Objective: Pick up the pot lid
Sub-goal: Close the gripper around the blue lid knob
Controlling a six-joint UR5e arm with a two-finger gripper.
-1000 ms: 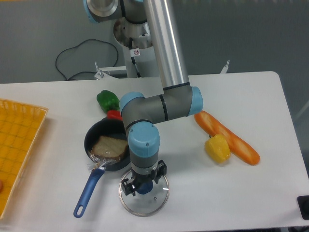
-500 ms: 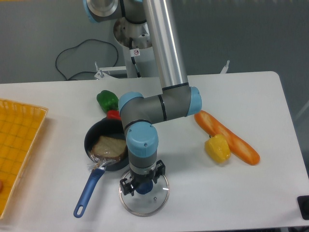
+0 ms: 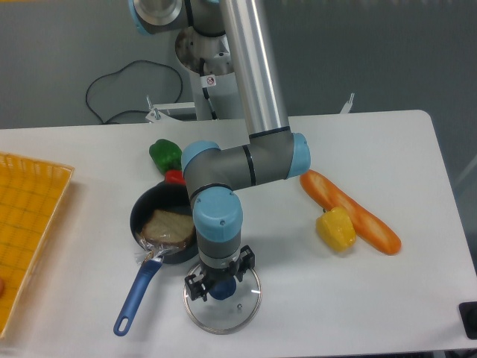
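Pot lid [image 3: 216, 318] | edge just beside black pan [image 3: 150, 203] | tool [image 3: 220, 276] unclenched, fingertips apart near blue knob [image 3: 222, 291]

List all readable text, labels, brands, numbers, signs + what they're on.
Readable text: none.
Small pale sticker behind the arm: marks too small to read.
Pan handle, pot lid: no lettering I can make out.
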